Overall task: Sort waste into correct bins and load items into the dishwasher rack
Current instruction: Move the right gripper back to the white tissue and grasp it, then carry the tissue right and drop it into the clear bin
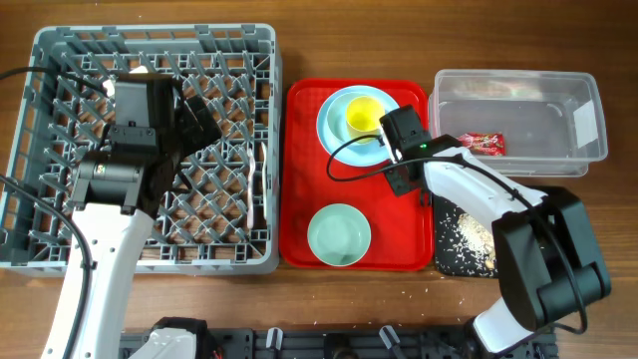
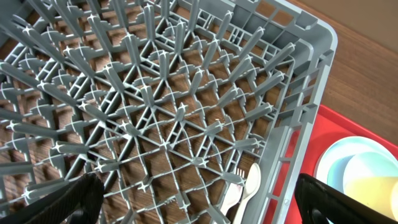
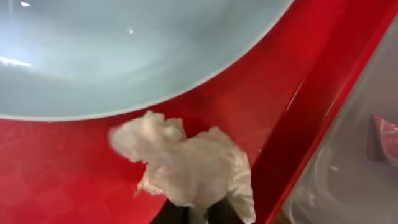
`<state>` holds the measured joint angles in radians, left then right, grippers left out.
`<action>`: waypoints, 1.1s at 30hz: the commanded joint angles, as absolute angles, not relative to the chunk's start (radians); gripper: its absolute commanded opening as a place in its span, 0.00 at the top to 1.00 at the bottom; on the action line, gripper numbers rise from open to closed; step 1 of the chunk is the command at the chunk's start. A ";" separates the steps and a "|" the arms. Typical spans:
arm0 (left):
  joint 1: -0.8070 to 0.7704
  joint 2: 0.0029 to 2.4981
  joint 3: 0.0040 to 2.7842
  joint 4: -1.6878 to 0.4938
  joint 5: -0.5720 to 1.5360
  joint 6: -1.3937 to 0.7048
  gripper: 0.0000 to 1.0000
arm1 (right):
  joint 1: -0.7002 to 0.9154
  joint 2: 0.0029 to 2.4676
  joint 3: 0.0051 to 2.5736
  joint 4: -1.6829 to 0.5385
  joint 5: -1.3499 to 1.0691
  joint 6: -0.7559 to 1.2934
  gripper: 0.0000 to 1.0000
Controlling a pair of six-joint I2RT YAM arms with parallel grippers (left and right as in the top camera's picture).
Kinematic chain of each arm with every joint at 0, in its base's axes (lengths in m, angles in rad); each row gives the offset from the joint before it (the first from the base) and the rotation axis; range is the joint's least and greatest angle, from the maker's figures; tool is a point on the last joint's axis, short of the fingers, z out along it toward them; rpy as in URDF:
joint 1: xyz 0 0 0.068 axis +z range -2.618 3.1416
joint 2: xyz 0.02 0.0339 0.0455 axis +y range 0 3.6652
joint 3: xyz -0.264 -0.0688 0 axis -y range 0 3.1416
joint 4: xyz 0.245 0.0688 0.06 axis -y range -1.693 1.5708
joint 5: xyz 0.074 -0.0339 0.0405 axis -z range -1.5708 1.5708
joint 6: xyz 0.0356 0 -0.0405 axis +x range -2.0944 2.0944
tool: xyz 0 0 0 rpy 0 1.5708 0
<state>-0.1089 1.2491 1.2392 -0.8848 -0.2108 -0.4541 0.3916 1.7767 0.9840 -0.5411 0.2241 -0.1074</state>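
Right wrist cam has my right gripper (image 3: 196,216) clamped on the crumpled white napkin (image 3: 186,162) on the red tray (image 3: 68,180) beside the light blue plate (image 3: 124,50), I reckon bound for the clear tub (image 3: 351,168), while the left gripper (image 2: 199,208) hangs spread and empty over the dishwasher rack (image 2: 161,112).

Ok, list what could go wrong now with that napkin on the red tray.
1. The right hand seems to pinch only the lower edge of the napkin; it could slip free when lifted.
2. The napkin lies close to the blue plate carrying the yellow cup; a sideways drag could nudge them.
3. The clear tub holds the wrapper, the black tray food scraps; a short drop may land in the wrong one.
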 commanded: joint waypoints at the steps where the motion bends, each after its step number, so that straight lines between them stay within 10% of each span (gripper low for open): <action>1: -0.102 1.245 1.255 -0.883 -0.205 -0.456 0.00 | 0.393 1.789 1.028 -0.645 0.208 -0.085 0.96; 9: -0.102 1.245 1.255 -0.883 -0.205 -0.456 0.00 | 0.376 1.467 1.204 -0.763 0.128 -0.041 0.96; 18: -0.102 1.245 1.255 -0.883 -0.205 -0.456 0.00 | 0.011 1.588 1.169 -0.584 0.227 0.027 0.92; 25: -0.102 1.245 1.255 -0.883 -0.205 -0.456 0.00 | -0.005 1.625 1.177 -0.562 0.211 0.027 0.15; 33: -0.102 1.245 1.255 -0.883 -0.205 -0.456 0.00 | -0.003 1.325 1.230 -0.618 -0.250 0.037 0.00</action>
<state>-0.1089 1.2491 1.2392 -0.8852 -0.2108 -0.4541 -0.0055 1.4479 1.1873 -0.6209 0.0338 0.0261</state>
